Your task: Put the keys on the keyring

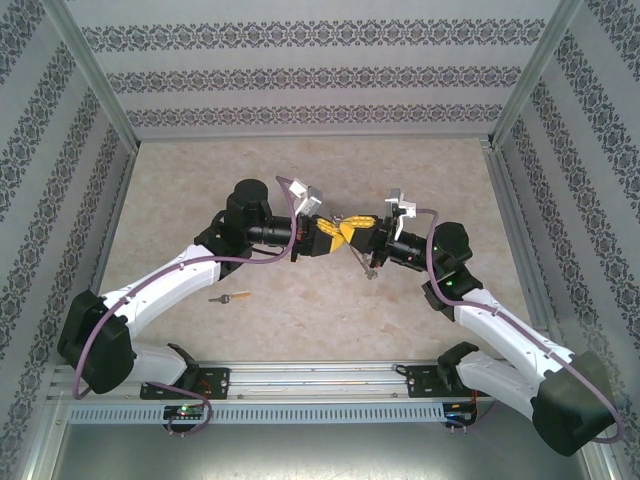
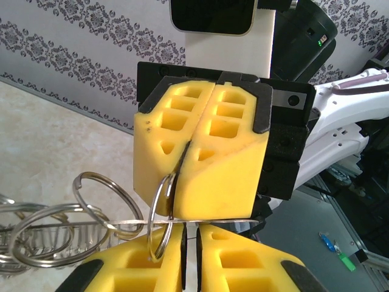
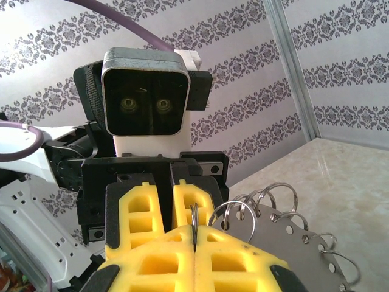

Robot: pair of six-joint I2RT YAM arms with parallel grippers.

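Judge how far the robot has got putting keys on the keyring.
Done: the thin grey metal keyring is lifted off the beige table. In hand: the right hand clamps it, facing the left hand. Left: threading the small brass-gold key, lying ungrasped on the table.

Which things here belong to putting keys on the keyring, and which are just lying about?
For the job:
- key
- keyring
- left gripper
- right gripper

Just about:
- cable
- rail
- ring plate (role unclear)
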